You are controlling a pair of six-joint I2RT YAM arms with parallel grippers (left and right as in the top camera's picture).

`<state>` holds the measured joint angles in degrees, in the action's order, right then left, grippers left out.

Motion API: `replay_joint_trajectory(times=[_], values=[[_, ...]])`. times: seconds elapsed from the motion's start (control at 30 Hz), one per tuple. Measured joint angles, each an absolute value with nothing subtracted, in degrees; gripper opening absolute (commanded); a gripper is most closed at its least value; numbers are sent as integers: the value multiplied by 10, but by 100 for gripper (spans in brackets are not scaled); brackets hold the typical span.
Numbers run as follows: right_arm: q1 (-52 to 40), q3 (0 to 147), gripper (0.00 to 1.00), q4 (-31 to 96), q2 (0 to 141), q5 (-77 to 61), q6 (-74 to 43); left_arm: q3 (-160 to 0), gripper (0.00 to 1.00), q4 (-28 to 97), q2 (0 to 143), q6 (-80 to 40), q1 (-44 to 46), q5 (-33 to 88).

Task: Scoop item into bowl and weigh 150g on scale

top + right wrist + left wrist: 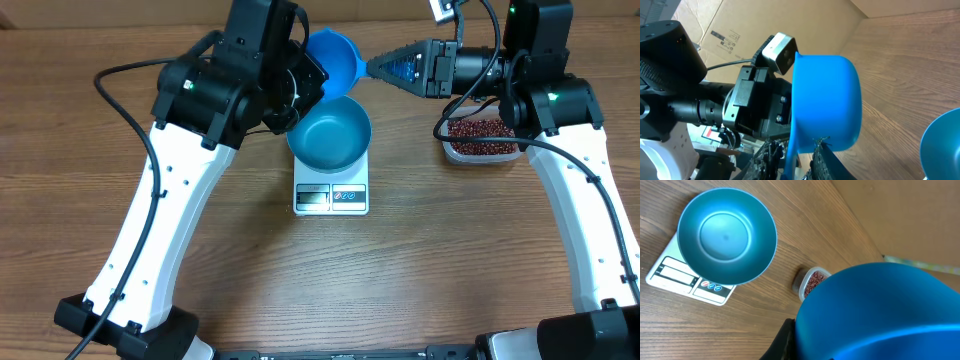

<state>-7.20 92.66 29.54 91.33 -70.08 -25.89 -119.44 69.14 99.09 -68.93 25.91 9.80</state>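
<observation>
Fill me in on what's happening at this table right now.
The left gripper is shut on the bright blue scoop, holding it in the air by the far rim of the teal bowl. The right gripper has a finger on either side of the scoop's handle, as if for a handover. It has not clamped yet. The bowl sits empty on the white scale. The beans lie in the clear tub by the right arm, and none show in the scoop.

blues over brown wood grain
teal bowl (pixel 330 135) on white scale (pixel 331 192) with blue-marked buttons; brighter blue scoop (pixel 335 58) behind the scale; red-brown beans (pixel 480 140) right of it; brown, grained table (pixel 400 280).
</observation>
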Motion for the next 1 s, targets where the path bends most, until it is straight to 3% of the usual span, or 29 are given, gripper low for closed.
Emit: replay_joint_trajectory(times=[1.0], values=[[-72, 927, 13, 303, 913, -701, -259, -1194, 4, 676, 998, -691, 259, 92]])
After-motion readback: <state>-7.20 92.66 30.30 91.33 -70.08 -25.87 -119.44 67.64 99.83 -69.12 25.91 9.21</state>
